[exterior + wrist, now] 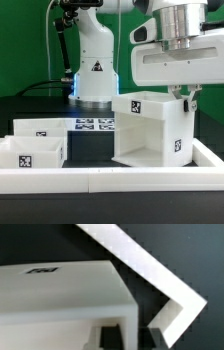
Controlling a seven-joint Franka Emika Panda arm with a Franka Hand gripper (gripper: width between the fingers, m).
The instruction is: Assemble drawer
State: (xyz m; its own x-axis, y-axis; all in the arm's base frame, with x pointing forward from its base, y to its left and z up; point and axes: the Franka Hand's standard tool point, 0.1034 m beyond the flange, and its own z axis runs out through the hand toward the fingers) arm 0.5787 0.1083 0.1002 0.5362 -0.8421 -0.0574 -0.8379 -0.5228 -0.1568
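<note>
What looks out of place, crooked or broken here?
Nothing stands out. The casing stands upright and undamaged; the front tray and the rear tray sit level to the exterior view's left of it, not yet inside. The claw is at its top edge.

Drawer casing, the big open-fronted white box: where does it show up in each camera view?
Exterior view: the casing stands toward the exterior view's right.
Wrist view: its tagged side wall, seen close up, fills much of the picture.
Shared landmark: the white border wall beside it.
</note>
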